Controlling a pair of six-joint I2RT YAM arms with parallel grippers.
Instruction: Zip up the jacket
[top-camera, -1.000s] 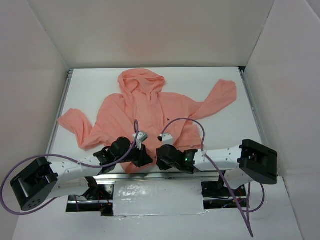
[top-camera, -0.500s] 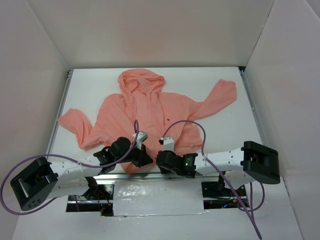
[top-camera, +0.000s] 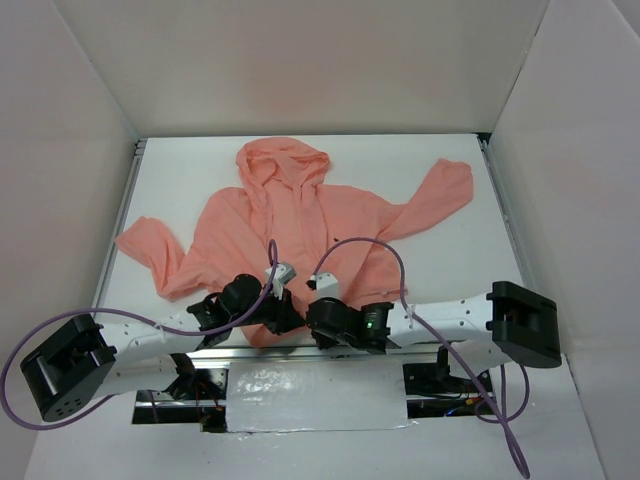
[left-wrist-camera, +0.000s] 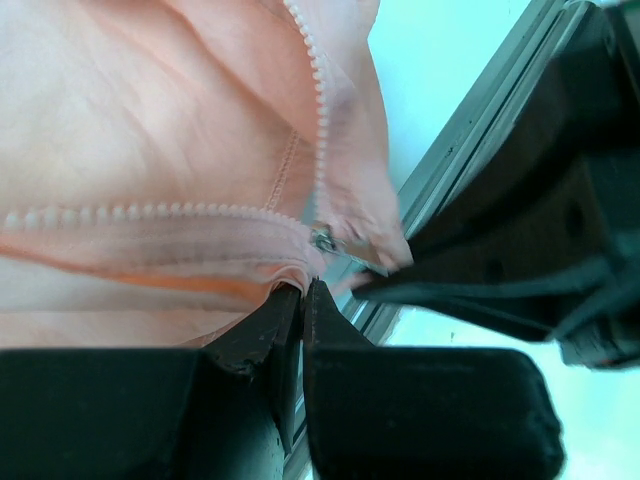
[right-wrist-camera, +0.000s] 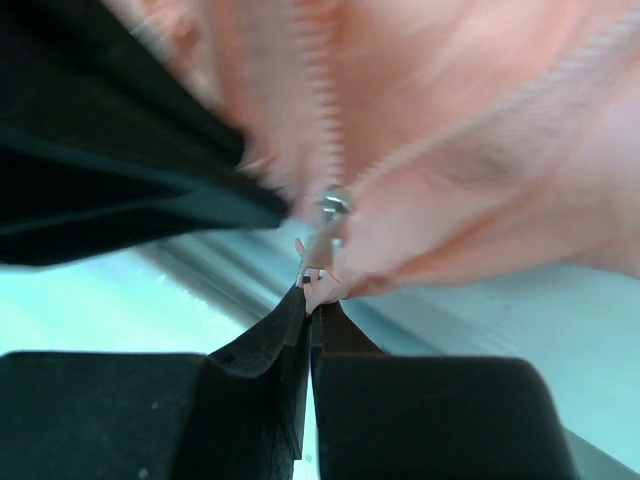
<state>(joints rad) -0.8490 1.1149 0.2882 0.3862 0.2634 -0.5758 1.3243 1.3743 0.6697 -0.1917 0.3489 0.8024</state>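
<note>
Jacket (top-camera: 300, 215) lies flat on the bench (top-camera: 190, 170); left gripper (left-wrist-camera: 300, 292) jaws clench its hem (left-wrist-camera: 250, 268), right gripper (right-wrist-camera: 312, 295) jaws pinch the pull tab (right-wrist-camera: 320, 255) (thin bite). We fear the tab slipping, or slack fabric jamming the slider (right-wrist-camera: 335, 203).

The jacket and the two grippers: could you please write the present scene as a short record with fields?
jacket: salmon-pink, spread on the white table, hood at the far side
zipper: slider sits at the bottom hem; the two rows of teeth part from it
left gripper: shut on the hem beside the slider
right gripper: shut, it seems on the zipper pull next to the slider
task state: not yet zipped up
</note>
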